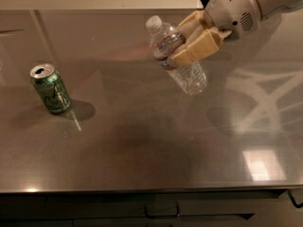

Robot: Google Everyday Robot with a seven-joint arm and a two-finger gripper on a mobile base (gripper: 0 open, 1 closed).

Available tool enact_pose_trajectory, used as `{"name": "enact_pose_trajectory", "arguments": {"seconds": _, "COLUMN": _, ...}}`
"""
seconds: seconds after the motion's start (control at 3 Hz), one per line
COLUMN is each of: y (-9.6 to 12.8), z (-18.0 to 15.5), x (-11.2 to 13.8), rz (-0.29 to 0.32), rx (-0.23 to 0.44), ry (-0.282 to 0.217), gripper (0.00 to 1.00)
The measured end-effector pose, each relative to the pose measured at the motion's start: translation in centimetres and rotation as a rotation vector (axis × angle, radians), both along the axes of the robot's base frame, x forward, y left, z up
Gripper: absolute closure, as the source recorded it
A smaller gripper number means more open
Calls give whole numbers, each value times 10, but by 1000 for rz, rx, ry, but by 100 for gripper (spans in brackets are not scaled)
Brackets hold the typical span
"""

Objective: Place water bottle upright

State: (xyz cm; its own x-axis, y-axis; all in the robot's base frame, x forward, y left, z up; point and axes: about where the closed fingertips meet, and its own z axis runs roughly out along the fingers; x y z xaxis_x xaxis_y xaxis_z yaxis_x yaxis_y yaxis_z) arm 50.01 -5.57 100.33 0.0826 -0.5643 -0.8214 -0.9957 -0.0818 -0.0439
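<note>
Clear water bottle (pixel 187 74) | tilted, cap up-left | pincer (pixel 180 42) at upper right clamps its middle

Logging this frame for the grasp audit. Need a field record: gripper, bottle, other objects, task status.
gripper: upper right of the view, clamped across the water bottle at its label band
water bottle: tilted, white cap up and to the left, base down and to the right; appears lifted off the counter
green can: upright, top opened, on the left of the counter, well apart from the bottle
counter: reflective metal surface
task status: bottle held, not yet upright or set down
</note>
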Motion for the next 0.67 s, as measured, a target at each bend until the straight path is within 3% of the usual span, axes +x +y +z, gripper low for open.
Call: {"name": "enact_pose_trajectory", "arguments": {"seconds": 0.67, "y": -27, "z": -13, "x": 13, "rz": -74, "rx": 176, "ry": 79, "gripper": 100}}
